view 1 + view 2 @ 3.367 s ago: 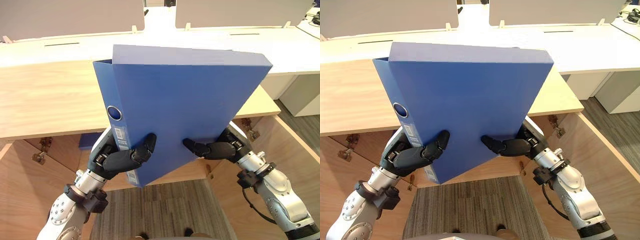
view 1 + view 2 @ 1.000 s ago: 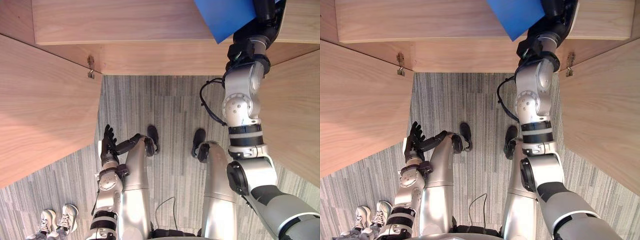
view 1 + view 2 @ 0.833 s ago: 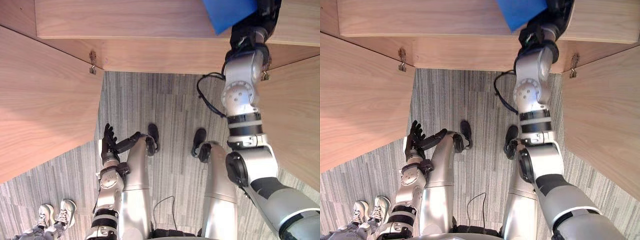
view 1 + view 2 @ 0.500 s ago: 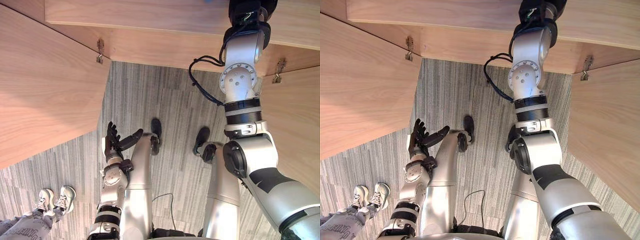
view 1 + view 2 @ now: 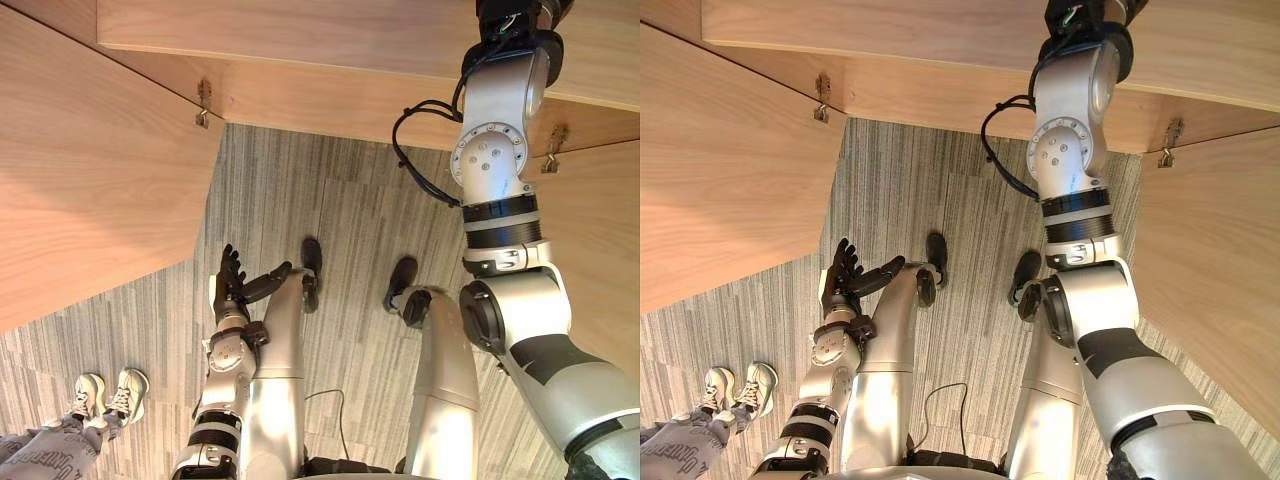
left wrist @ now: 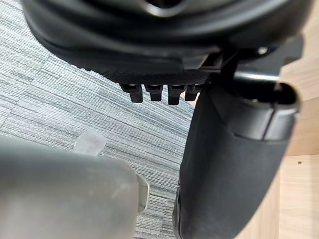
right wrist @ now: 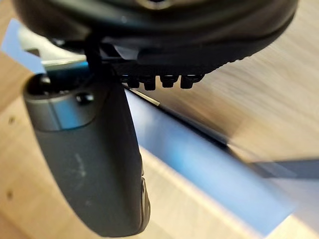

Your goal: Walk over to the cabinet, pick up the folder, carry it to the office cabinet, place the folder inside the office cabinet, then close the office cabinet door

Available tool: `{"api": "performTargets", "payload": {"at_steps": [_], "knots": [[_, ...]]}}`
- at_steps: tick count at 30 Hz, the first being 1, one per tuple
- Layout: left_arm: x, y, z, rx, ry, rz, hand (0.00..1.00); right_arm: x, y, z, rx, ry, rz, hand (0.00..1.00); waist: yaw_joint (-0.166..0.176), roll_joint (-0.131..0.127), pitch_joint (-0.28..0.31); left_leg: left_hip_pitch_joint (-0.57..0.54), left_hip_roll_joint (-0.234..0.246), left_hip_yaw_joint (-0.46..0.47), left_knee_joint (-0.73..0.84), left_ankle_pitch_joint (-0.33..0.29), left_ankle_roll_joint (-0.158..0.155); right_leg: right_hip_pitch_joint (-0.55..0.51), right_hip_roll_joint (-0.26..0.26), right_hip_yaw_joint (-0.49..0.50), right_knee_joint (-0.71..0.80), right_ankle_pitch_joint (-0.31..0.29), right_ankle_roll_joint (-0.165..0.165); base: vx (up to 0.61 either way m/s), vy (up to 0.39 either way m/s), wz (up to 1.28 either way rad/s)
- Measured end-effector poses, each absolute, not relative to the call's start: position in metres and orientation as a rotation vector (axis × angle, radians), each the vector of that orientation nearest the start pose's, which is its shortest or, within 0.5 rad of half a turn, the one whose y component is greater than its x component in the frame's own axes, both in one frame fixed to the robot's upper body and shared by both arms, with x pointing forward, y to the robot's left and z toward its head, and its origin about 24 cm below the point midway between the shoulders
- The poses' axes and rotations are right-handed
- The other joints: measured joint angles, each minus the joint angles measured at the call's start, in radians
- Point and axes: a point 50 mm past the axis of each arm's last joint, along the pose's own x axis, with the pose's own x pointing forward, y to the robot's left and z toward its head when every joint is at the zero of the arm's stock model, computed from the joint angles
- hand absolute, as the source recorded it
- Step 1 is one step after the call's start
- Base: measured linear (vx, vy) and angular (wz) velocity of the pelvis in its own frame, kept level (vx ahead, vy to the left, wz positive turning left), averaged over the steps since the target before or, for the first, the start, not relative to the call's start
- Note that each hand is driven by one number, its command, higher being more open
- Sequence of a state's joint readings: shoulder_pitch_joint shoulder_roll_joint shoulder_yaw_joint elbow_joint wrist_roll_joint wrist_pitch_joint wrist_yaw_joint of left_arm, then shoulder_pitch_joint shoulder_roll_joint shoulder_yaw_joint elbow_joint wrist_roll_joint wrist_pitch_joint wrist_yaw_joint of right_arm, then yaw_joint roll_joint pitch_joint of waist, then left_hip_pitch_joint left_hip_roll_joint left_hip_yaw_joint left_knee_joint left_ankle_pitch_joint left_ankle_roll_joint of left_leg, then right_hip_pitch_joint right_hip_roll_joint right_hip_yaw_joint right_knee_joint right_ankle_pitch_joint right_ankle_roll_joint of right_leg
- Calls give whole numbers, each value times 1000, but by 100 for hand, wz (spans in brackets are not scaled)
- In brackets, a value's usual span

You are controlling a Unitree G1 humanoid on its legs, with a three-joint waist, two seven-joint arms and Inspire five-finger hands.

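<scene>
The blue folder (image 7: 199, 154) lies on a pale wood shelf just past my right hand (image 7: 94, 159). That hand's fingers stand straight above the folder and its thumb lies beside it, with nothing clasped. My right arm (image 5: 495, 150) reaches up and forward into the office cabinet (image 5: 300, 40), so the hand itself is past the upper edge of the eye views. My left hand (image 5: 232, 285) hangs low by my left side over the carpet, open and holding nothing.
The cabinet's left door (image 5: 90, 180) and right door (image 5: 600, 250) both stand swung out toward me, with striped grey carpet (image 5: 330, 210) between them. A person's shoes (image 5: 105, 395) stand at the lower left, close to the left door.
The right hand's fingers have straightened off the folder. The folder's blue corner has gone from the eye views as the arm reached deeper and the camera shifted. The left hand hangs as before.
</scene>
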State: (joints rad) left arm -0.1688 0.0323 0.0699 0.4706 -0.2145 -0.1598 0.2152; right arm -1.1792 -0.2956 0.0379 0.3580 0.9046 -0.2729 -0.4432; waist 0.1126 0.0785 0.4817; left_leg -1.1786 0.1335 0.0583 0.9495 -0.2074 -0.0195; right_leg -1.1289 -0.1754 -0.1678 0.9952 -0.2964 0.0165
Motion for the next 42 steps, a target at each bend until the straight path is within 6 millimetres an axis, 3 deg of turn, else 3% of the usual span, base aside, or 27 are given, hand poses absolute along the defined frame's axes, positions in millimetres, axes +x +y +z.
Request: {"api": "performTargets", "payload": {"at_steps": [4,9,10,13,14,18,20,24,27,31,42], "knots": [[270,183,-13,-134,169,289,100,353,-143,339,364,-805,55,100,-36,0,0,1,8,13,-3,0,1,1,2,1,-8,2,0,0,0,0],[268,185,-12,-74,157,255,100,356,-155,310,-215,-764,74,100,-46,-3,-1,9,23,17,-9,0,1,11,16,-1,-27,12,-2,-27,-14,-8],[266,186,-13,-61,158,250,100,357,-159,299,-340,-730,83,0,-48,-8,-4,13,25,22,-13,0,2,13,17,0,-30,13,-3,-39,-12,-8],[264,187,-15,-52,160,243,100,356,-164,292,-515,-725,92,0,-54,-10,-5,21,27,27,-24,4,5,19,18,1,-39,17,-3,-30,-15,-2],[263,188,-17,-36,172,227,100,359,-176,291,-718,-716,37,0,-53,-25,-12,42,28,33,-41,6,5,36,19,1,-54,21,-3,-45,-27,-1],[262,189,-20,-26,186,225,100,362,-183,293,-837,-708,-7,0,-52,-39,-20,54,29,36,-56,7,6,52,21,-1,-74,24,-1,-10,-6,0],[262,190,-21,-26,190,219,100,364,-185,289,-821,-683,12,0,-48,-45,-23,59,29,37,-61,7,6,58,20,-3,-80,24,-1,0,0,0],[262,187,-23,-28,196,190,100,364,-187,268,-596,-577,165,0,-42,-46,-23,79,27,38,-76,7,6,81,20,-7,-97,24,-1,0,0,0],[262,186,-23,-12,195,174,100,360,-181,254,-421,-529,277,0,-44,-46,-23,83,27,40,-83,7,6,83,20,-8,-102,24,-1,0,0,0],[262,186,-23,0,197,168,100,354,-172,242,-321,-523,317,0,-46,-46,-23,89,26,45,-92,8,6,83,20,-4,-105,24,-1,-13,-16,-1],[261,190,-24,-21,203,246,100,352,-153,256,-597,-733,-42,0,-53,-46,-23,89,27,48,-92,8,6,81,21,-1,-105,24,-1,-12,-7,0]]}}
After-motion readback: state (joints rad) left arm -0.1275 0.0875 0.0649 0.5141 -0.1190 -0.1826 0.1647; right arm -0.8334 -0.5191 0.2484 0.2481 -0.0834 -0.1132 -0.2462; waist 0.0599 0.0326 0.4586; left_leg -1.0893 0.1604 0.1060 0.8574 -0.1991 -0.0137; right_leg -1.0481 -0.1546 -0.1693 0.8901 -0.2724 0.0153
